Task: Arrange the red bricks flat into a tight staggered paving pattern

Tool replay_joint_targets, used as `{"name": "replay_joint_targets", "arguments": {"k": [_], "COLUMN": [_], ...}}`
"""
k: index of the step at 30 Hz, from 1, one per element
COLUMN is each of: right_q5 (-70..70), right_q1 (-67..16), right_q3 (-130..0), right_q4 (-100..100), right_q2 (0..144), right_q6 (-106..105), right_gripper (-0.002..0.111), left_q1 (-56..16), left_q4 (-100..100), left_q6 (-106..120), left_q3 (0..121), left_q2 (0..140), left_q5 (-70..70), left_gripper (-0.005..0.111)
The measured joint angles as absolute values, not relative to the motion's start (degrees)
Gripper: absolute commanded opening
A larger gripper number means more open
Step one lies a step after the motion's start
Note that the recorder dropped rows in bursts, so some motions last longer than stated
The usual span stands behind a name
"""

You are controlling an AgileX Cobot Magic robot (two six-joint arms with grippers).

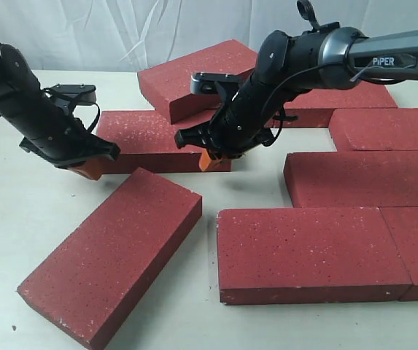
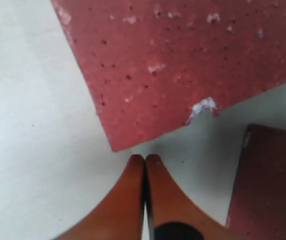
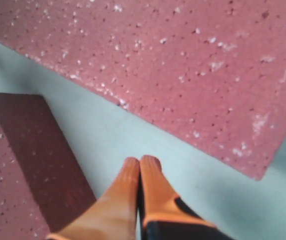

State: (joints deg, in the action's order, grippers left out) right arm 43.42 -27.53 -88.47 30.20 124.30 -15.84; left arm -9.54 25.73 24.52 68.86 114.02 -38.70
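Exterior view: left claw (image 1: 86, 170), right claw (image 1: 209, 160) closed; flanking red brick (image 1: 146, 135).

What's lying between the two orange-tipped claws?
One flat, speckled dark-red paving brick lies between the left gripper and right gripper, seen in the exterior view.

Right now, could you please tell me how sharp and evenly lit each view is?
Exterior view: sharp, evenly lit, with a soft shadow under the right gripper. Left wrist view: the left gripper is blurred, the chipped brick fairly crisp. Right wrist view: soft throughout, slightly bluish table.
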Motion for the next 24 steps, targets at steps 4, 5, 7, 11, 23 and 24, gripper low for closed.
{"name": "replay_joint_targets", "arguments": {"k": [4, 5, 7, 11, 23, 24], "right_q5": [41.77, 41.54, 40.95, 40.51, 39.61, 39.86], "right_q1": [-27.53, -27.53, -27.53, -27.53, -27.53, -27.53], "right_q3": [-88.47, -88.47, -88.47, -88.47, -88.47, -88.47], "right_q4": [30.1, 29.93, 29.33, 28.95, 27.68, 27.68], "right_q2": [124.44, 124.44, 124.44, 124.44, 124.44, 124.44], "right_q6": [-15.84, -15.84, -15.69, -15.68, -15.57, -15.57], "right_gripper": [-0.001, -0.001, -0.001, -0.001, -0.001, -0.001], "left_q1": [-9.54, -9.54, -9.54, -9.54, -9.54, -9.54], "left_q4": [25.82, 25.82, 25.82, 25.97, 26.19, 26.19], "left_q6": [24.52, 24.52, 24.52, 24.52, 24.52, 24.52], "left_q3": [68.86, 68.86, 68.86, 68.86, 68.86, 68.86], "left_q2": [114.02, 114.02, 114.02, 114.02, 114.02, 114.02], "left_q5": [-37.4, -37.07, -36.58, -35.61, -34.2, -34.2], "left_gripper": [0.0, 0.0, 0.0, 0.0, 0.0, 0.0]}}
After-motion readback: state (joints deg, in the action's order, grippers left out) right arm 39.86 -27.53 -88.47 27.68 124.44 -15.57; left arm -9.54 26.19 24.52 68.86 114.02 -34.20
